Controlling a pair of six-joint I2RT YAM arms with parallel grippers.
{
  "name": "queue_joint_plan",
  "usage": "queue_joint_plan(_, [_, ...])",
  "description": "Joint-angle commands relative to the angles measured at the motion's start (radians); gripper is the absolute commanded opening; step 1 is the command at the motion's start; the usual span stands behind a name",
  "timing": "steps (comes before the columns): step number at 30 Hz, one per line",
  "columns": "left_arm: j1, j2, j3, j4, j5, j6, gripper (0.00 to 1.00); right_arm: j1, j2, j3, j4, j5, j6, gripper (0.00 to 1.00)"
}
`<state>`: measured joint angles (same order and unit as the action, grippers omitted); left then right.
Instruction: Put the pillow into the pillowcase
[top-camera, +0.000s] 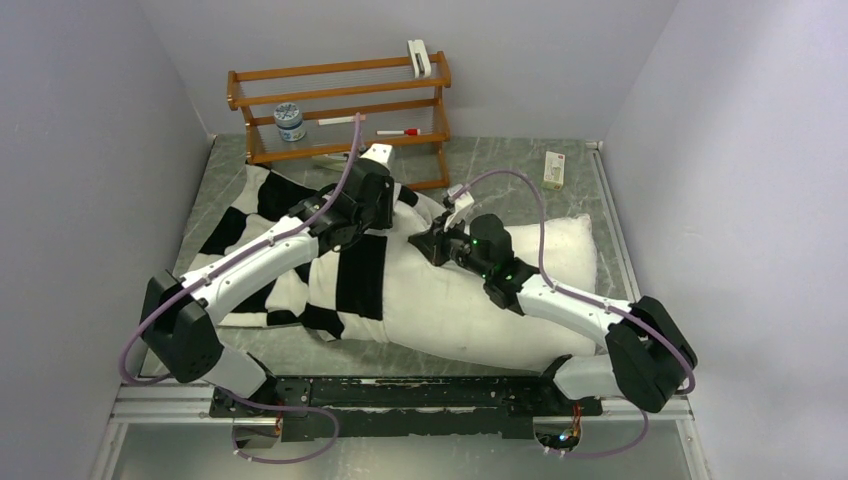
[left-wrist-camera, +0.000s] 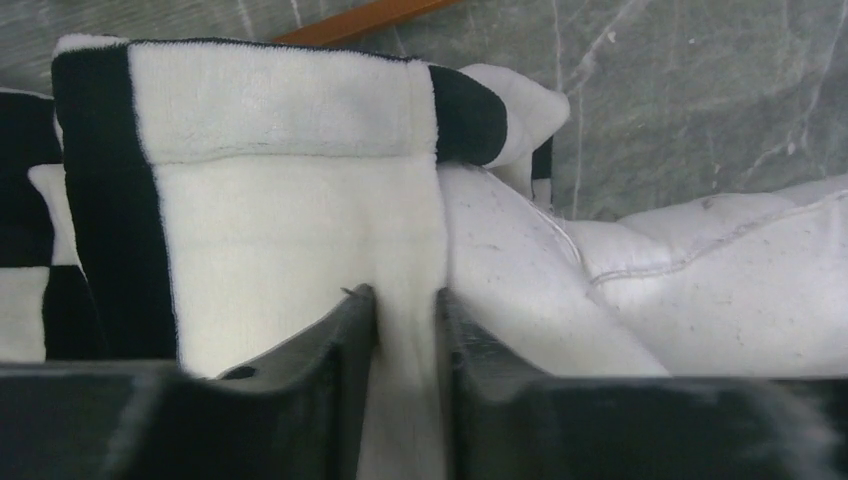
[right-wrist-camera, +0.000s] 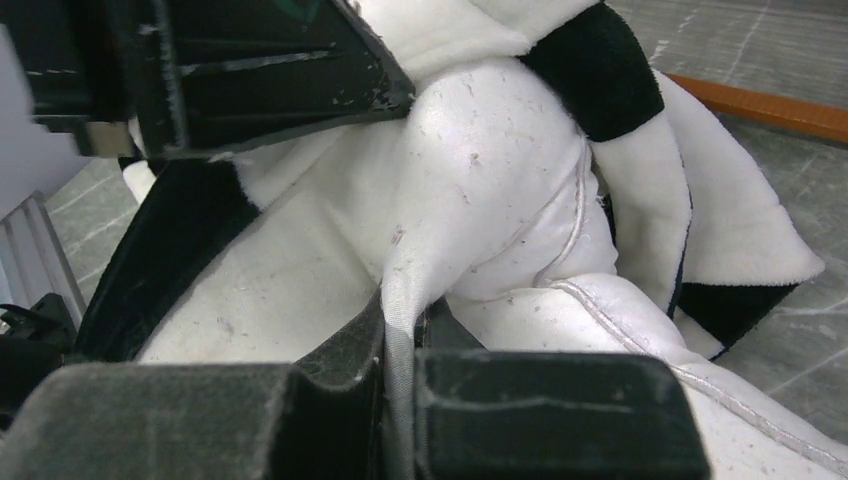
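The white pillow (top-camera: 540, 270) lies across the middle of the table, its left part inside the black-and-white checkered pillowcase (top-camera: 362, 272). My left gripper (top-camera: 375, 212) is closing on a white plush fold of the pillowcase (left-wrist-camera: 290, 230) at its open edge, beside the pillow (left-wrist-camera: 720, 290). My right gripper (top-camera: 438, 243) is shut on a pinch of the pillow's white cover (right-wrist-camera: 470, 190) near the pillowcase mouth, with the pillowcase (right-wrist-camera: 600, 70) edge wrapped just beyond it. The left gripper's black body (right-wrist-camera: 250, 70) shows close above in the right wrist view.
A wooden rack (top-camera: 340, 105) stands at the back with a small jar (top-camera: 290, 122), a marker (top-camera: 398, 131) and a white clip (top-camera: 419, 57). A small white box (top-camera: 553, 169) lies at the back right. Grey walls close in both sides.
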<state>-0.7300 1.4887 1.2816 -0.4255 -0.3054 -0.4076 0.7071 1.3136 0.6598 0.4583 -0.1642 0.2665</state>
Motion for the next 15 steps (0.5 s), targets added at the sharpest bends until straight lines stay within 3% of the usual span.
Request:
queue_joint_plan(1, [0.004,0.044,0.027,0.025,-0.04,0.031,0.25,0.075,-0.025,-0.037,-0.022,-0.035,0.061,0.0])
queue_joint_plan(5, [-0.027,0.017,0.091,0.06,0.107,0.042,0.05,0.084,0.004,-0.041,0.021,-0.024,0.131,0.0])
queue_joint_plan(7, [-0.077,-0.018,0.096,0.131,0.208,0.011,0.05,0.086,0.018,-0.063,0.085,-0.014,0.185,0.0])
queue_joint_plan(11, [-0.135,-0.053,-0.014,0.338,0.456,-0.187,0.05,0.089,0.033,-0.117,0.189,0.073,0.264,0.0])
queue_joint_plan(15, [-0.162,-0.056,-0.12,0.543,0.571,-0.293,0.05,0.089,0.034,-0.151,0.263,0.152,0.3,0.0])
